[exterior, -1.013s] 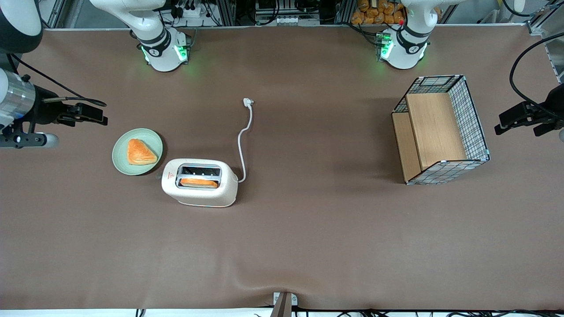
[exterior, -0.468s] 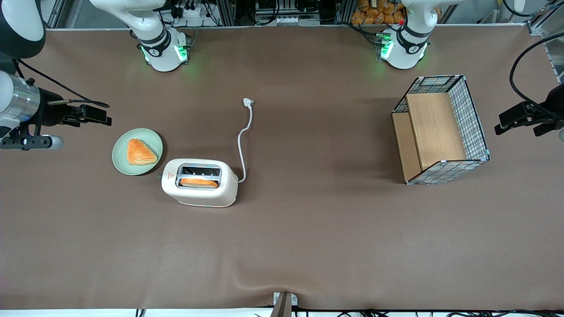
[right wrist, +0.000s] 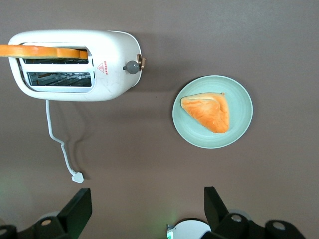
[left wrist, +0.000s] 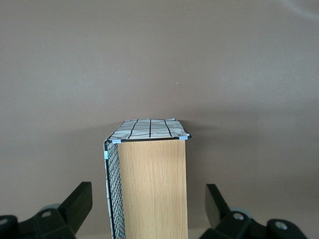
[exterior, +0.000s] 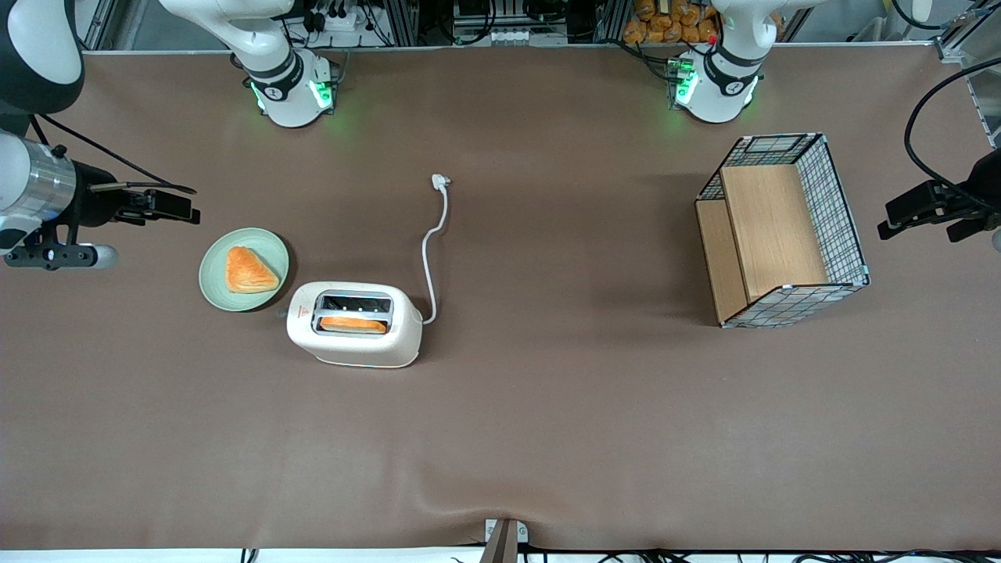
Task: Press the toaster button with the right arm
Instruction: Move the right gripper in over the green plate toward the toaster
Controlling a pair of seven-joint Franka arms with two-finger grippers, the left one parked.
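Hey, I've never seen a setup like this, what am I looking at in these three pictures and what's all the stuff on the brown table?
These show one moment from three cameras. One looks down at the table from the front; the other two ride on the wrists of two white robot arms.

The working right arm reaches in at its end of the table. Its tool, a two-finger pincer, hangs open and empty above the table, just farther from the front camera than a green plate holding a pastry.

Beside the plate stands a cream toaster with a slice in one slot. Its grey button sticks out of the end facing the plate, and its cord lies unplugged.

Toward the parked arm's end sits a wire-and-wood basket.
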